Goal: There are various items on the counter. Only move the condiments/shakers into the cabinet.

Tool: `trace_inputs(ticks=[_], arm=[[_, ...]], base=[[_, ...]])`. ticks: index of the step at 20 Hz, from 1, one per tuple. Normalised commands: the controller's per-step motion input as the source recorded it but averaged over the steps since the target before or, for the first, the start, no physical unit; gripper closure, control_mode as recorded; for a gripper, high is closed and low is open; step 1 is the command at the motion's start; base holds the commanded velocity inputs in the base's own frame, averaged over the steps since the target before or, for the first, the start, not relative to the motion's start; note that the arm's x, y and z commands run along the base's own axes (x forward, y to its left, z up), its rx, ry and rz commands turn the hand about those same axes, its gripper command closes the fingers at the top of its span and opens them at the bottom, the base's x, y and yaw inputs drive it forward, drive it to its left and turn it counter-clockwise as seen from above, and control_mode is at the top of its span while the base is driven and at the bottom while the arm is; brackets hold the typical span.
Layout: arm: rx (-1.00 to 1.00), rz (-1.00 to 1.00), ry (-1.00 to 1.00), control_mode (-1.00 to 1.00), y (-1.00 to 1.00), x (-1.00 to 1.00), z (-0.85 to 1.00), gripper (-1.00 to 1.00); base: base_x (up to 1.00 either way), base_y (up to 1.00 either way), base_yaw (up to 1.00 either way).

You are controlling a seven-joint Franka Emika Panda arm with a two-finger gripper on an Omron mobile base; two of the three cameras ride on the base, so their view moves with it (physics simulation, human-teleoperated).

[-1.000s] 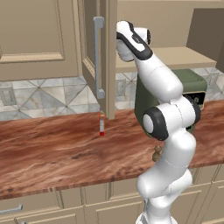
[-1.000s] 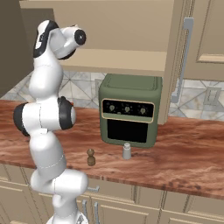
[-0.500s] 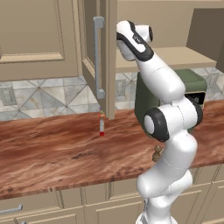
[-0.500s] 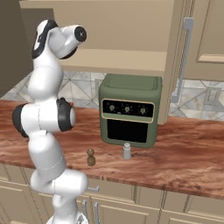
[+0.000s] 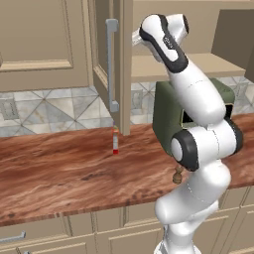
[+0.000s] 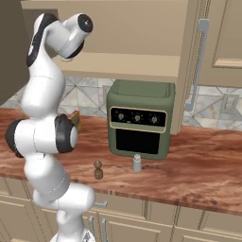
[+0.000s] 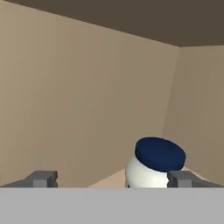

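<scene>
In the hand view the small white jar with the dark blue lid [image 7: 153, 164] stands on the shelf inside the beige cabinet [image 7: 87, 100]. My gripper [image 7: 112, 179] is open, its fingertips [image 7: 43, 178] spread wide, and the jar sits just beyond them, close to the right tip. On the counter [image 6: 198, 165] the brown pepper mill [image 6: 98, 169] and the pale grey shaker [image 6: 137, 163] stand in front of the green oven [image 6: 139, 118]. The mill [image 5: 177, 176] also peeks out beside my arm. My hand reaches in over the cabinet shelf [image 6: 132, 61].
The cabinet door [image 5: 106, 59] with its silver bar handle [image 5: 112, 64] stands open to the left of my arm. A small orange-capped bottle [image 5: 115, 141] stands on the counter [image 5: 64, 173] below the door. Drawers run under the counter edge.
My wrist has risen slightly at the cabinet opening. The mill, the shaker and the oven have not moved.
</scene>
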Motion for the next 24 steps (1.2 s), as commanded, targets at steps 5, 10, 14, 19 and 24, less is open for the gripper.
trace_inputs(ticks=[5,10,14,19,24], arm=[[0.00,-0.05,0.04,-1.00,-0.37,-0.91,0.05,-1.00],[-0.02,-0.12,0.00,-1.00,-0.44,-1.00,0.00,-1.00],[-0.08,-0.17,0.00,-1.00,-0.45,-1.00,-0.19,-1.00],[-0.14,-0.19,0.06,-1.00,-0.46,-1.00,-0.34,-1.00],[-0.19,-0.28,0.15,-1.00,-0.25,-0.69,-0.51,-1.00]], base=[[0.00,0.00,0.00],[0.00,0.00,0.00],[0.00,0.00,0.00],[0.00,0.00,0.00],[0.00,0.00,0.00]])
